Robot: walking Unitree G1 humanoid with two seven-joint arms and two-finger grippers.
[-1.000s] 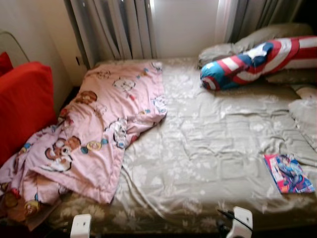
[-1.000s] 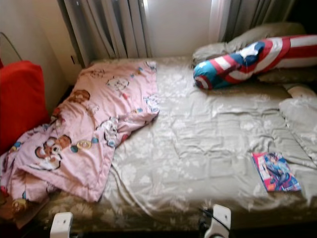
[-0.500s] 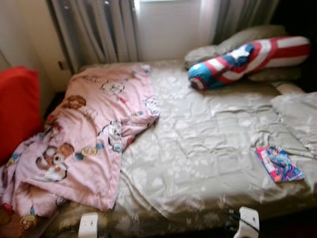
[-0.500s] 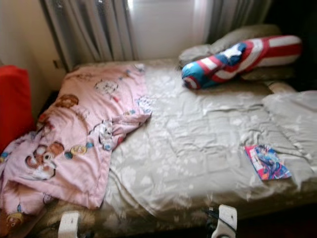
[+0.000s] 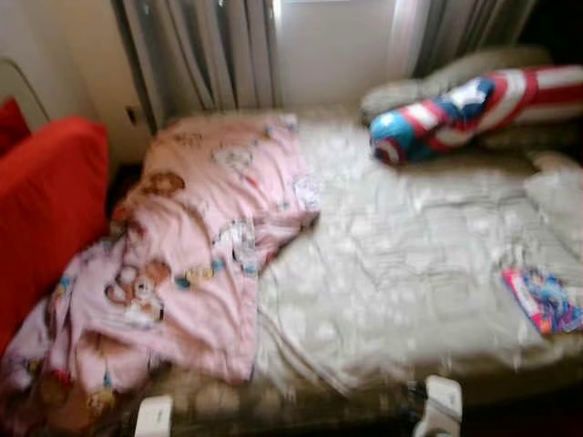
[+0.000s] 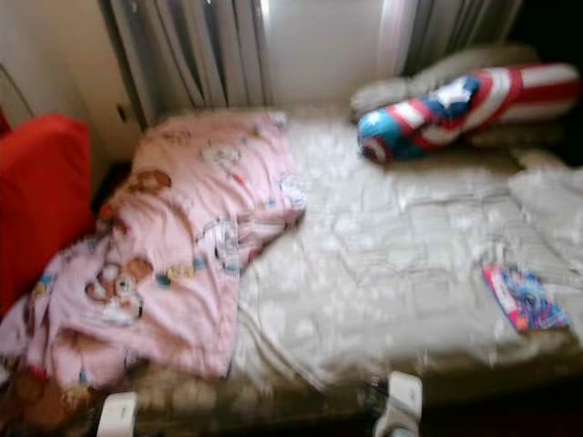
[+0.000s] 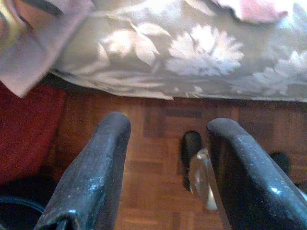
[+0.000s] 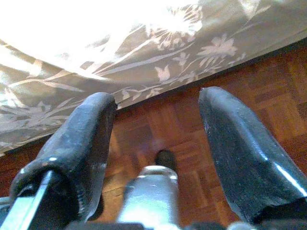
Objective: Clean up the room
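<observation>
Bed [image 5: 410, 264]: I see it spread ahead of both end effectors, covered by a grey-beige flowered sheet, rumpled; its near edge is just ahead of them.
Floor [image 8: 158, 129]: brown parquet, directly under both end effectors in the wrist views.
Curtains [image 5: 200, 50]: grey, hanging at the far side of the bed, well beyond the end effectors.
Blanket [image 5: 191, 246]: pink with cartoon prints, bunched over the bed's left part, ahead of the left end effector; its near end droops over the bed's edge.
Red cushion [image 5: 41, 218]: off to the left of the left end effector, beside the bed, touching the blanket's edge.
Bolster [image 5: 474, 105]: red, white and blue striped, lying at the far right of the bed, well ahead of the right end effector, against grey pillows [image 5: 437, 77].
Book [image 5: 545, 300]: bright pink and blue cover, flat on the sheet, ahead and to the right of the right end effector; too blurred for me to read.
Left end effector [image 7: 168, 167]: low at the bed's foot, fingers spread apart, nothing between them; sheet and a corner of the blanket just ahead of it.
Right end effector [image 8: 156, 143]: low at the bed's foot, fingers spread apart, holding nothing; the sheet's hem just ahead of it.
</observation>
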